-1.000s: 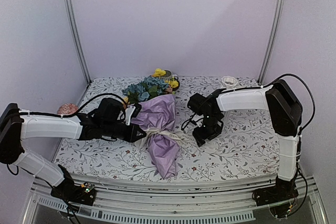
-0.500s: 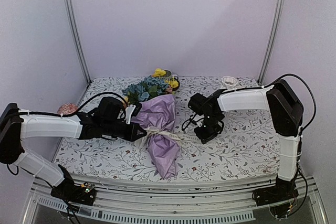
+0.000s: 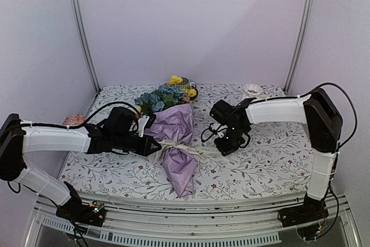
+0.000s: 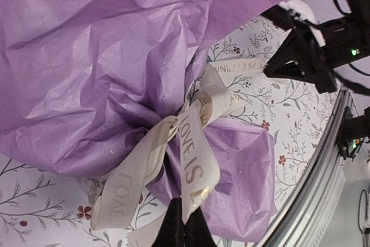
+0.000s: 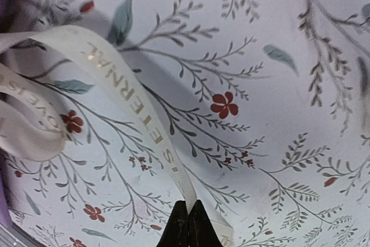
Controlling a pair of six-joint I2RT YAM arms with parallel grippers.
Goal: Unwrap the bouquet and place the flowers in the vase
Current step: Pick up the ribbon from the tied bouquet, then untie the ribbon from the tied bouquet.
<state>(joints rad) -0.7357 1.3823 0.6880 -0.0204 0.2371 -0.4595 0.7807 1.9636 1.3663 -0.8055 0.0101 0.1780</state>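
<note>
Top external view: the bouquet (image 3: 179, 143) lies on its side near the middle of the table (image 3: 260, 160), lilac paper still wrapped around it. Its flowers (image 3: 157, 101) point toward the back wall and its tail toward the near edge. A cream ribbon (image 4: 193, 154) is tied around the waist of the paper. From the left wrist view, the left claw (image 4: 184, 224) is pressed together, pinching one printed tail of that ribbon just below the knot. From the right wrist view, the right claw (image 5: 188, 224) is also pressed together on another ribbon tail that runs across the patterned cloth, to the right of the bouquet. The white vase (image 3: 252, 91) stands at the far right of the table, just behind the right arm.
</note>
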